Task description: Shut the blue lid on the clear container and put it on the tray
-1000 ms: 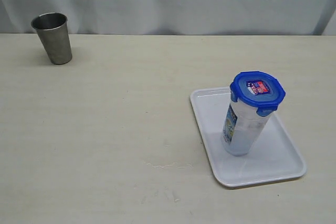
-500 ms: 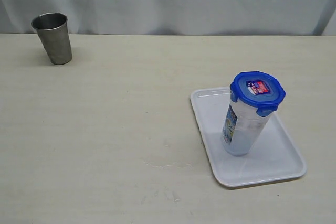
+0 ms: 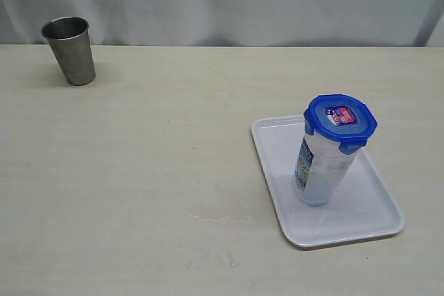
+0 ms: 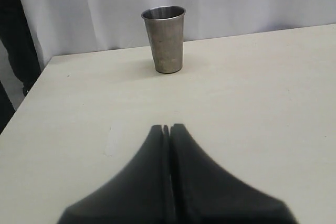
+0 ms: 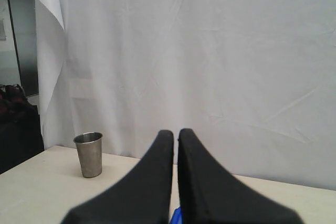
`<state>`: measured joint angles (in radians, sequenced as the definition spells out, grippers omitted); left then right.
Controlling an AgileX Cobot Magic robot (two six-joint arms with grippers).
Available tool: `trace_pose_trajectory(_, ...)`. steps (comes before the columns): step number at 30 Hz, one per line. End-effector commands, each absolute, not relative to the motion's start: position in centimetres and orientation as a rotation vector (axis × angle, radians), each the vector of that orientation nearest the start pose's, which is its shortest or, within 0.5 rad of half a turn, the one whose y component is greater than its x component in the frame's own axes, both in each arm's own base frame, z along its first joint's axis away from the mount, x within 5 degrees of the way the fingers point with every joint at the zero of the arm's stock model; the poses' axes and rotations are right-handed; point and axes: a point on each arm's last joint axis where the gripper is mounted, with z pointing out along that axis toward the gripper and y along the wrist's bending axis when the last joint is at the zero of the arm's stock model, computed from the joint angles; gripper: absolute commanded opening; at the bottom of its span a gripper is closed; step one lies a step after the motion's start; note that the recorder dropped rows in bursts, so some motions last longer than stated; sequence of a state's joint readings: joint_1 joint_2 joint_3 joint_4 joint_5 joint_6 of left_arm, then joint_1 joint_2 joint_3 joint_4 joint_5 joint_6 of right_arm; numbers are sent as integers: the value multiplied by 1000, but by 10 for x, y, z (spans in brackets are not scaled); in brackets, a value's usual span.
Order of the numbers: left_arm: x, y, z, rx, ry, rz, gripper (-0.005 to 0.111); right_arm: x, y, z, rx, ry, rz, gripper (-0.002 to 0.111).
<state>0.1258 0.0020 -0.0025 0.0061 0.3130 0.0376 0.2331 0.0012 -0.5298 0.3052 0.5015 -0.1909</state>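
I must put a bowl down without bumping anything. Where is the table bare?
The widest bare patch of the table lies between the steel cup at the far left and the tray on the right, down to the near edge. The tray isn't crowded: only the clear container with its blue lid stands on it, leaving much bare tray.

Soft, even light fills all three views, bright without glare on the tray (image 3: pixel 368 216) — the steel cup (image 3: pixel 69 50) and clear container (image 3: pixel 322 168) cast only faint, diffuse shadows, while the left gripper (image 4: pixel 169 128) and right gripper (image 5: pixel 175 132) loom dark and soft-edged near their lenses.
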Motion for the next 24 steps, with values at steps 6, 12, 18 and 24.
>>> trace_pose_trajectory(6, 54, 7, 185, -82, 1790, 122, 0, -4, 13, 336, -228, 1432, 366, 4)
trace_pose_trajectory(12, 54, 7, 185, -82, 1790, 122, 0, -4, 13, 336, -228, 1432, 366, 4)
trace_pose_trajectory(18, 54, 7, 185, -80, 1792, 125, 0, 7, 11, 324, -219, 1427, 299, 4)
trace_pose_trajectory(24, 54, 7, 185, -80, 1792, 125, 0, 38, 6, 280, -136, 1329, 99, 4)
